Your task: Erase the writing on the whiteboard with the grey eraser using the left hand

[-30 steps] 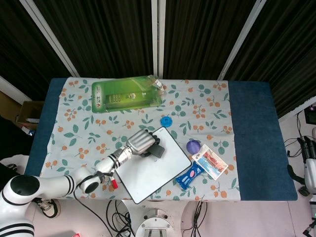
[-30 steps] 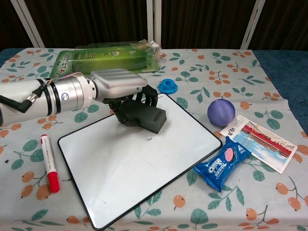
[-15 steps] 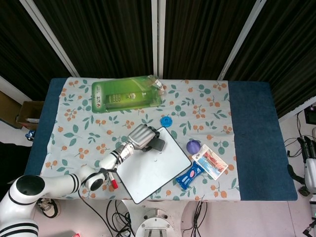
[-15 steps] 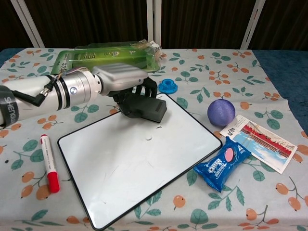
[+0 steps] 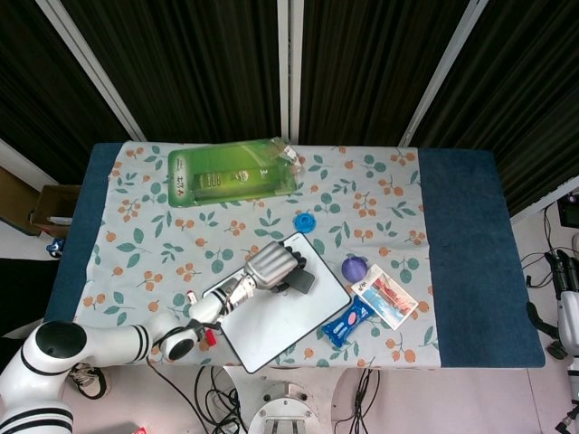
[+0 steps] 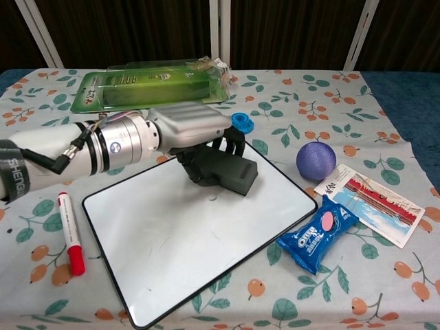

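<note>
The whiteboard (image 6: 172, 247) (image 5: 271, 321) lies at the front middle of the table, tilted, its white surface nearly bare with only faint marks. My left hand (image 6: 192, 130) (image 5: 271, 264) holds the dark grey eraser (image 6: 230, 173) (image 5: 300, 280) and presses it on the board's far right part. The fingers curl over the eraser's top, hiding part of it. My right hand appears at the right edge of the head view.
A red marker (image 6: 71, 234) lies left of the board. A blue cap (image 6: 240, 122), a purple ball (image 6: 315, 160), a blue snack packet (image 6: 317, 232), a printed card (image 6: 375, 201) and a green package (image 6: 151, 84) surround the board on the flowered cloth.
My left hand has slid the eraser across the board: first toward the far edge, then rightward and nearer. The small mark seen near the board's middle is still there.
</note>
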Controlling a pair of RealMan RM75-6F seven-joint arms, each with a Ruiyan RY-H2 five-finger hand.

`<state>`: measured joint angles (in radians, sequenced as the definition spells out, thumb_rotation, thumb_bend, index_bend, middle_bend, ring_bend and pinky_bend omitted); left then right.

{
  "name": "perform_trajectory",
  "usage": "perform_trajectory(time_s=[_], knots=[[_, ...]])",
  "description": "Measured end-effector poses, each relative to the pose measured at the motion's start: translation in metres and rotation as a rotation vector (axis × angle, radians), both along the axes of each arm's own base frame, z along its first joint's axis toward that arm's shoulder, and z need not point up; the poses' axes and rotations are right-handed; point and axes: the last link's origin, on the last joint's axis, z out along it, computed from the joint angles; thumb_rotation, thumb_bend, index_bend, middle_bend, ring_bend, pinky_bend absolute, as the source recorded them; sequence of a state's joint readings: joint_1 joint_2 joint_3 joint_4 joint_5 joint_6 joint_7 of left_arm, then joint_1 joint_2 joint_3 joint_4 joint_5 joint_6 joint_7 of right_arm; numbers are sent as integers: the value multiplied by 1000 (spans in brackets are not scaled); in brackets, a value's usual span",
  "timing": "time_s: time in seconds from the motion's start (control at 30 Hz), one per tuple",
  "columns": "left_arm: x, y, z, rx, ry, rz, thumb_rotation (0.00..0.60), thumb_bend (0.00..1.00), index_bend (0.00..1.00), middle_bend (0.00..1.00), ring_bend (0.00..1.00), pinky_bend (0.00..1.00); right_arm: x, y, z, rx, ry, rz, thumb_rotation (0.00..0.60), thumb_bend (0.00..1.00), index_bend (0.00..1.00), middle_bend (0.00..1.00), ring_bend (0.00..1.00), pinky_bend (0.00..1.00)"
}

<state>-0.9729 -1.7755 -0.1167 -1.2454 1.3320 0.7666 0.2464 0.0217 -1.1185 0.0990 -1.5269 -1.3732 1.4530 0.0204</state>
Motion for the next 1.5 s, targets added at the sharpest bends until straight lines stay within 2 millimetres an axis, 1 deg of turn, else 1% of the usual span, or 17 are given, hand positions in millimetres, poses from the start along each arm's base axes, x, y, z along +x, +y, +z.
perform_trajectory(time_s=[0.13,0.33,0.5,0.73,0.93,1.1,1.23,1.33,1.43,1.5], knots=[[-3,-3,-2,-10,13,1,600,588,680,611,524,597,-1,-1,-1,7,-2,-4,600,252,0,0,0,0],[-4,-7,2,-25,15,3,600,590,685,615,527,601,-1,-1,0,3,-3,-1,600,254,0,0,0,0],[-9,-18,9,-45,9,-4,600,591,688,616,526,601,0,-1,-1,11,2,-1,600,256,0,0,0,0],[-20,-36,20,-74,25,-11,600,590,693,618,528,602,3,-1,-5,23,1,6,600,256,0,0,0,0],[-29,-46,35,-107,56,-5,600,595,709,634,545,613,3,0,-5,20,4,8,600,256,0,0,0,0],[-34,-51,53,-121,87,4,600,596,717,641,553,616,4,-1,-6,25,6,10,600,256,0,0,0,0],[-33,-44,68,-73,69,12,600,596,716,640,553,616,5,-1,-7,25,5,13,600,258,0,0,0,0],[-34,-31,84,0,34,32,600,594,716,640,553,617,6,-1,-7,24,5,14,600,258,0,0,0,0],[-46,-13,100,89,15,82,600,591,713,639,553,618,6,0,-5,17,6,15,600,257,0,0,0,0],[-62,0,108,139,24,128,600,586,704,633,548,617,5,0,-4,20,5,13,600,257,0,0,0,0]])
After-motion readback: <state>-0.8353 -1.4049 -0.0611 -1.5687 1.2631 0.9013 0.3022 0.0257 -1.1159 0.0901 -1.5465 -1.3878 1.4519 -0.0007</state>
